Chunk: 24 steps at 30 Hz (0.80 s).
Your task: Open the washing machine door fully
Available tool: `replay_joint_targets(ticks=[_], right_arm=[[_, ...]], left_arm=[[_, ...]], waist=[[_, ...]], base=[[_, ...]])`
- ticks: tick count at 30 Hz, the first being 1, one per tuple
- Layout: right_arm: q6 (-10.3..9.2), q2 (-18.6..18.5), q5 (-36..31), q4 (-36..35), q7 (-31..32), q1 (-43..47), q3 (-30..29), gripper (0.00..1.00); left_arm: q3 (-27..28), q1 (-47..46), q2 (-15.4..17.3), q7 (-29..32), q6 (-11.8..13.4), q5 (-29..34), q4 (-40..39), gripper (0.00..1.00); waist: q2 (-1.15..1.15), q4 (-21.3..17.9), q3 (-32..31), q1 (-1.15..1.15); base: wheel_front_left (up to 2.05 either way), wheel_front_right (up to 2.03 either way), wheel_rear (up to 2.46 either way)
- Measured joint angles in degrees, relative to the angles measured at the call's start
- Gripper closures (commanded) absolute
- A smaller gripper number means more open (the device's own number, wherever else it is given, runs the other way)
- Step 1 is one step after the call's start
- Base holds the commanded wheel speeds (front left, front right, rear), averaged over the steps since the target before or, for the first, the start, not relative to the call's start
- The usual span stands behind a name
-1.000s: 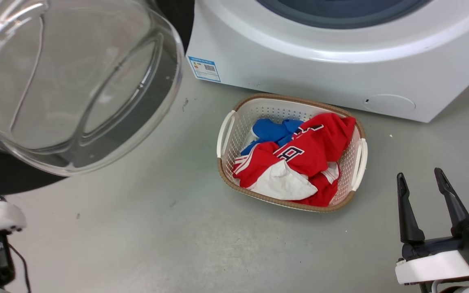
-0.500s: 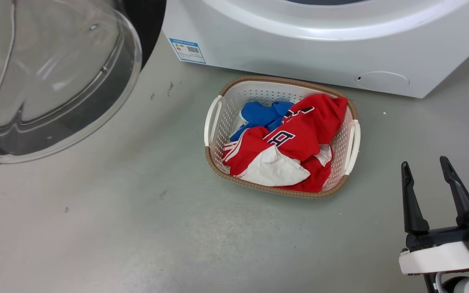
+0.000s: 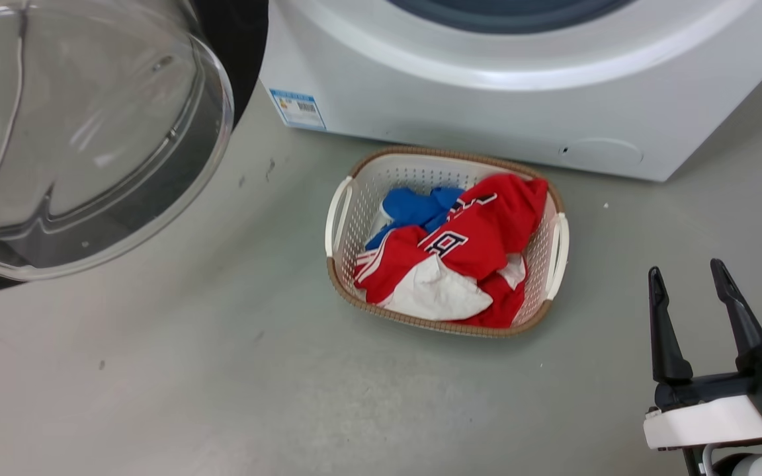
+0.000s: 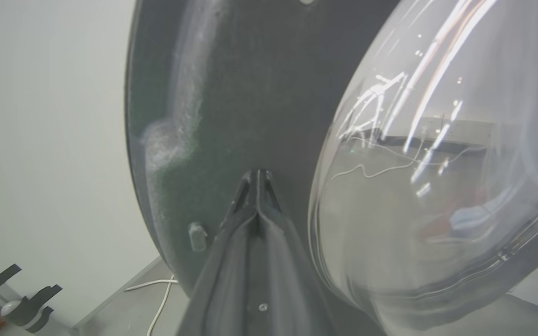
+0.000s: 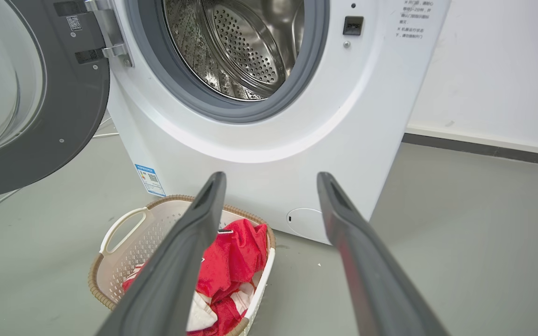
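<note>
Door: one washing machine door (image 3: 90, 132) is hanging open at my left, off the drum mouth (image 5: 236, 42).
Left gripper (image 4: 257, 177): my two fingers (image 4: 231, 270) are pressing together, tips by the door's black rim.
Right gripper (image 3: 683, 268): I am holding it wide, empty.
Laundry basket (image 3: 338, 218): one is carrying one red jersey (image 3: 480, 244), one blue garment (image 3: 414, 205).

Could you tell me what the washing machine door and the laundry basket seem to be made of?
The washing machine door: clear bulging bowl, glass or hard plastic by its sharp reflections, in a dark rim, likely plastic. The laundry basket: matte white perforated plastic with a brown woven-look edge.
</note>
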Motion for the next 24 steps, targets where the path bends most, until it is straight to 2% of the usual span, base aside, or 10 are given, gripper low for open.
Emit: replay_joint_targets(ticks=[3,4,5,14,24], right_arm=[[0.0,0.4,0.1,0.0,0.0,0.6,-0.2,0.0],[0.0,0.4,0.1,0.1,0.0,0.9,-0.3,0.0],[0.0,0.5,0.1,0.2,0.0,1.3,-0.3,0.0],[0.0,1.1,0.6,-0.4,0.0,4.5,-1.3,0.0],[0.0,1.2,2.0,-3.8,0.0,6.2,-1.7,0.0]], left_arm=[[1.0,2.6,-1.0,0.0,-0.7,1.4,-3.5,1.0],[1.2,3.5,-1.4,0.0,-1.0,1.7,-4.8,0.69],[1.4,4.4,-1.8,0.0,-1.3,2.0,-5.9,0.0],[0.1,12.2,-6.0,0.0,-3.2,5.5,-17.9,0.0],[-10.2,19.0,-13.2,0.0,-4.0,9.7,-29.1,0.0]], waist=[[0.0,-0.1,-1.9,0.0],[0.0,-0.2,-2.6,0.0],[0.0,-0.3,-3.4,0.0],[0.0,-0.7,-10.3,0.0],[0.0,-2.7,-15.2,-0.01]], base=[[0.0,0.0,0.0],[0.0,0.0,0.0],[0.0,0.0,0.0],[0.0,0.0,0.0],[0.0,0.0,0.0]])
